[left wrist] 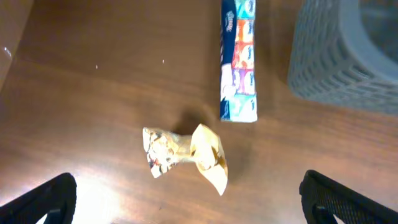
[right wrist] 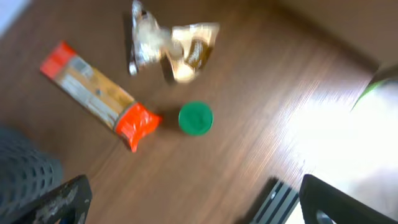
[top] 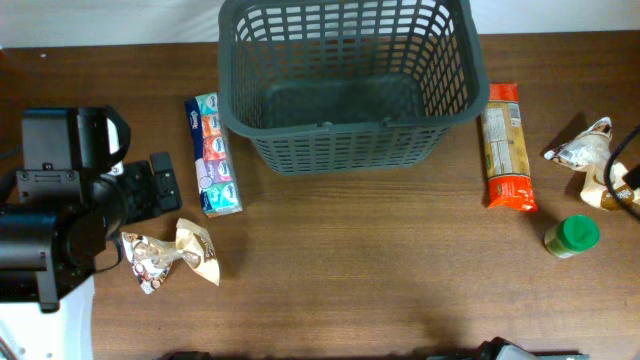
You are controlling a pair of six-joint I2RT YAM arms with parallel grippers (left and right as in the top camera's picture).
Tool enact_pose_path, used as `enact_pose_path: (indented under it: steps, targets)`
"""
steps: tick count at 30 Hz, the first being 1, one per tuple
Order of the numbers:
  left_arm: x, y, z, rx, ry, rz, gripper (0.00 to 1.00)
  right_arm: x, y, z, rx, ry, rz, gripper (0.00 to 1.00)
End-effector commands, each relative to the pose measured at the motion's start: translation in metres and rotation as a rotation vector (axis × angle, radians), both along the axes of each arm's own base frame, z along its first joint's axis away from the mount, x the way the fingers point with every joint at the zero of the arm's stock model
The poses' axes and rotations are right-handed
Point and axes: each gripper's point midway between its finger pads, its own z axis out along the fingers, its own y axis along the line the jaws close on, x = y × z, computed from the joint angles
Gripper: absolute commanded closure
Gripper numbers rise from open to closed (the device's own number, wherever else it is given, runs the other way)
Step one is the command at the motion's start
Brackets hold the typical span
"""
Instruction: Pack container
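1. Wood-grained brown tabletop point(top: 350, 270) is carrying everything. The container point(top: 345, 128) is sitting at its far middle, looking empty: a dark grey plastic basket with slotted lattice walls, a solid floor and a thick rim.
2. Its walls are standing tall, so an item coming in low is likely to be catching the rim and shoving the basket away.
3. Just beside its left wall, the tissue pack point(top: 213, 155) is lying flat, a long, soft, film-wrapped block. A pinch on the slick film is risking a slip.
4. Nearer the left arm, the snack bag point(left wrist: 183, 155) is lying crumpled, glossy and pinched at the waist. The left claw point(left wrist: 186, 186) is hanging above it, spread wide and holding nothing. Closing on a flared end rather than the waist is risking the foil sliding out.
5. Right of the container, the pasta packet point(top: 505, 148) is lying lengthwise, long and crinkly with orange ends. Right of it a green-lidded jar point(top: 572, 236) is standing upright, round and smooth, near a second crinkled bag point(top: 585, 152).
6. The right claw point(right wrist: 199, 199) is gaping wide and empty over this group, and its view is blurring. An off-centre touch is likely to be tipping the jar and setting it rolling.
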Motion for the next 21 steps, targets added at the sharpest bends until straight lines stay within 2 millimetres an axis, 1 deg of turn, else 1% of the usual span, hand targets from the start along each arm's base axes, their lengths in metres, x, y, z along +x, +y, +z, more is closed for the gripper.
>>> enact_pose_path:
  steps: [1, 5, 10, 14, 18, 21]
  targets:
    - [-0.005, 0.003, -0.002, 0.008, 0.021, 0.008, 0.01, 0.014, 0.0, -0.023, 0.096, 0.03, -0.01, 0.01]
    - [-0.011, 0.003, -0.005, 0.009, 0.048, 0.007, 0.01, 0.025, -0.005, -0.048, 0.163, 0.122, -0.011, 0.01]
    - [-0.016, 0.003, -0.008, 0.009, 0.073, 0.008, 0.01, 0.034, -0.01, -0.071, 0.22, 0.191, -0.032, 0.01]
    - [-0.015, 0.003, -0.008, 0.01, 0.068, 0.008, 0.01, 0.04, -0.014, -0.077, 0.232, 0.175, -0.091, 0.01]
    - [-0.009, 0.003, -0.004, 0.009, 0.038, 0.008, 0.01, 0.05, -0.02, -0.079, 0.217, 0.14, -0.097, 0.01]
    - [-0.004, 0.003, -0.001, 0.009, 0.014, 0.008, 0.01, 0.05, -0.021, -0.084, 0.221, 0.148, -0.098, 0.01]
